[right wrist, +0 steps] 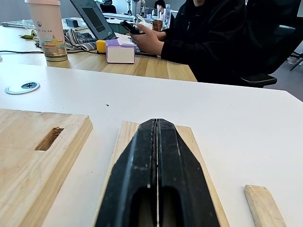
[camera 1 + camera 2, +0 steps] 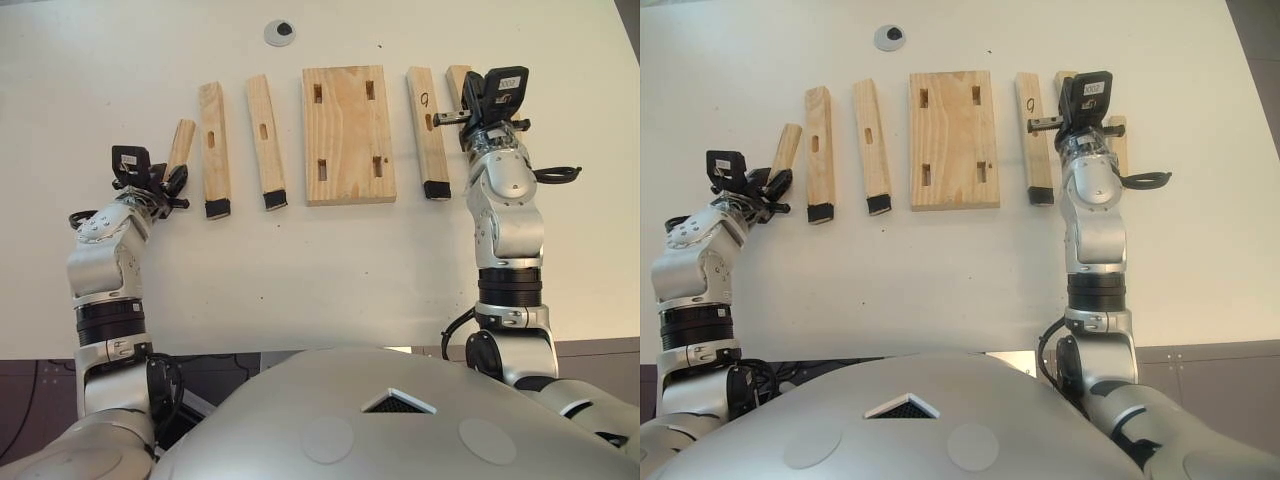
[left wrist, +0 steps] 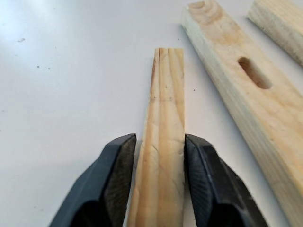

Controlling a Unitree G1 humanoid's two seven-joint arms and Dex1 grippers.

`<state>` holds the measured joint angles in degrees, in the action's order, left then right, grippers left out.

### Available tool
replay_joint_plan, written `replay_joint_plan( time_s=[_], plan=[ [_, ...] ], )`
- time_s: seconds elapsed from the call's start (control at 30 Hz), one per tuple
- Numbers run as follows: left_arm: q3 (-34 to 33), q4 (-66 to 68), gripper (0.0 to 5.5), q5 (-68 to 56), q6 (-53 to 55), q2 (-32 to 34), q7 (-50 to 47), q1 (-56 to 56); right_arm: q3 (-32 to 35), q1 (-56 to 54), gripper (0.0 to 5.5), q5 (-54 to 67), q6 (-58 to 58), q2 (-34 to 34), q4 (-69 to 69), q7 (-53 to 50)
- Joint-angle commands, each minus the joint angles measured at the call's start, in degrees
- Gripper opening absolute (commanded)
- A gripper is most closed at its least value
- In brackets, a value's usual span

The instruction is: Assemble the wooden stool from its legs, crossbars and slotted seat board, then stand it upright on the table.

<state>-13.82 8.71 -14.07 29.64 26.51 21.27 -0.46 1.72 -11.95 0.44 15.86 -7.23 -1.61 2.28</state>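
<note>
Left tool (image 3: 160, 142) apparently pinches the crossbar (image 3: 165, 85); right tool (image 1: 156, 124), closed, over a leg (image 1: 128, 137).

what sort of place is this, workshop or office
Likely an office or lab: a white table with a cable grommet, and behind it a wooden desk bearing a laptop and a tall cup.

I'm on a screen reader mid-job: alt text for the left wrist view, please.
The left gripper pinches a thin wooden crossbar between its black fingers, flat on the white table. A slotted leg lies alongside, apart.
</note>
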Motion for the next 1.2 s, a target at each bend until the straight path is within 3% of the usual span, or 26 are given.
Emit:
replay_joint_plan(
  time_s=[0.03,0.27,0.43,0.6,0.77,0.9,1.2],
  plan=[
    [0.6,3.9,1.25,0.4,0.9,-1.5,0.0,2.6,-0.1,-1.0,0.00,0.0,0.2,0.4,-0.3,0.1],
    [-1.6,8.5,1.25,-0.1,-4.0,-1.5,-1.0,-0.8,0.0,-2.3,0.00,0.2,0.7,0.0,-1.3,0.7],
    [-4.9,-2.3,1.25,-4.8,-9.7,-4.4,-4.0,-10.4,3.2,-8.6,0.00,7.9,8.4,1.0,-3.9,5.7],
    [5.8,-15.3,1.25,-6.6,-8.9,-11.6,-2.7,-18.0,11.2,-19.2,0.90,26.5,22.9,4.7,-4.2,10.2],
    [17.6,-23.4,1.25,-2.8,-10.5,-14.4,-0.3,-14.8,18.1,-26.2,1.76,45.0,35.8,7.1,-1.2,10.7],
    [18.4,-24.2,1.25,-1.9,-11.0,-14.9,-0.4,-13.5,18.5,-26.0,2.50,50.8,40.4,6.9,0.2,10.1],
    [20.6,-26.2,1.25,-0.8,-10.4,-14.6,0.8,-12.2,16.7,-24.9,2.55,52.4,41.7,6.5,0.8,8.7]
  ],
)
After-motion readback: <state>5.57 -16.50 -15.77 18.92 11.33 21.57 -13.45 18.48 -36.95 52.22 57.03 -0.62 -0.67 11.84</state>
